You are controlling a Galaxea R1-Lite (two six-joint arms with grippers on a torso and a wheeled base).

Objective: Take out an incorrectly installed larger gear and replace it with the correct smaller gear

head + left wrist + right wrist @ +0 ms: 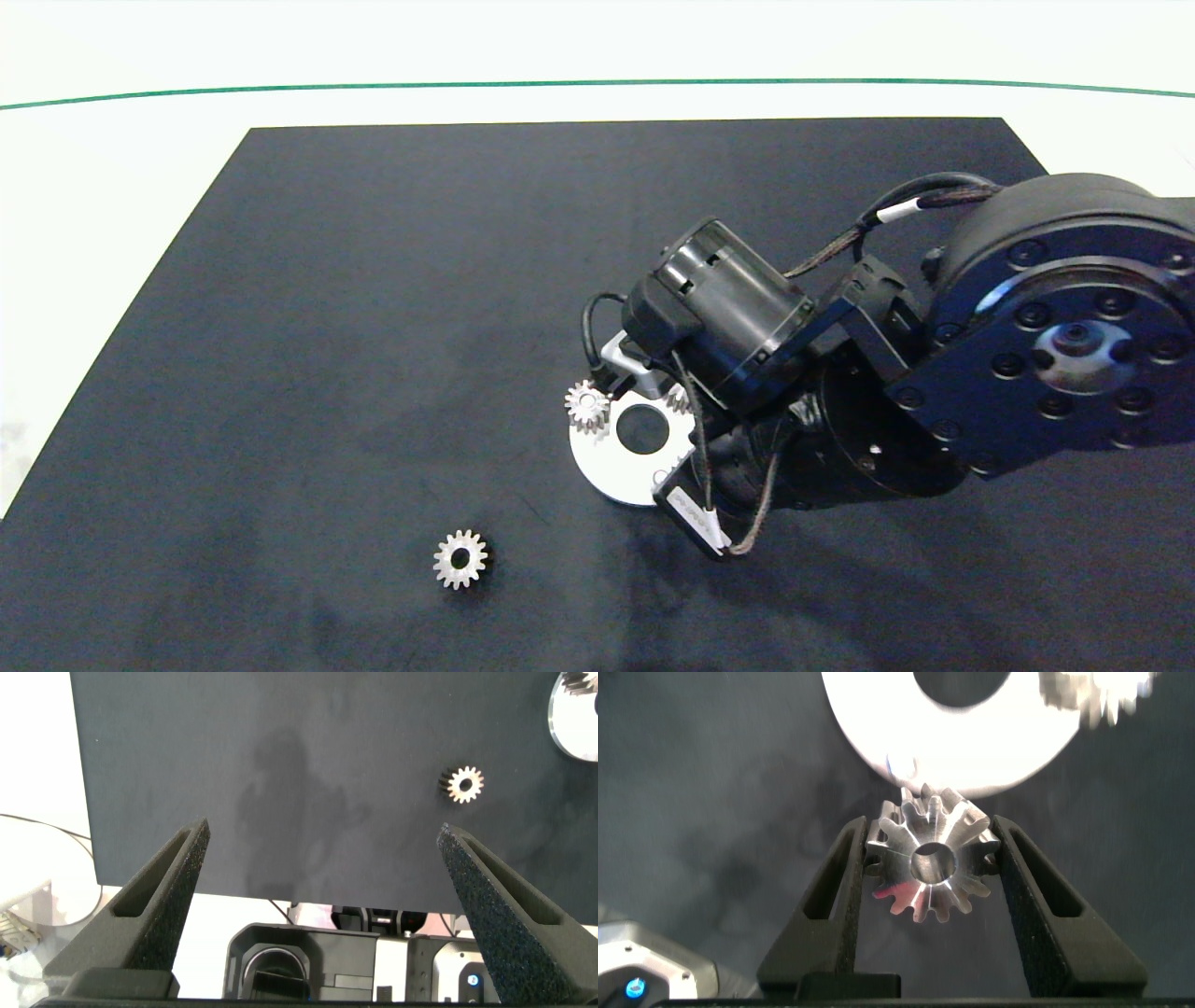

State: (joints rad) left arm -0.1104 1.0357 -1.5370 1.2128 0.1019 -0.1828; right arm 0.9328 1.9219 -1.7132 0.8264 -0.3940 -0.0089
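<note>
In the right wrist view my right gripper (929,831) is shut on the smaller gear (929,866), a silver gear with stubby teeth, held flat at the rim of a white round plate (878,730). In the head view the right arm (747,317) covers that grip over the plate (607,467). The larger gear (460,559), with a bright star-like face, lies loose on the black mat left of and nearer than the plate; it also shows as the larger gear (462,785). My left gripper (324,829) hangs open and empty over the mat's near edge.
One small gear (588,406) stands on the plate's left rim, and another gear (677,401) peeks out beside the arm. The plate has a dark centre hole (642,430). The black mat (327,327) lies on a white table with a green line (373,89) beyond it.
</note>
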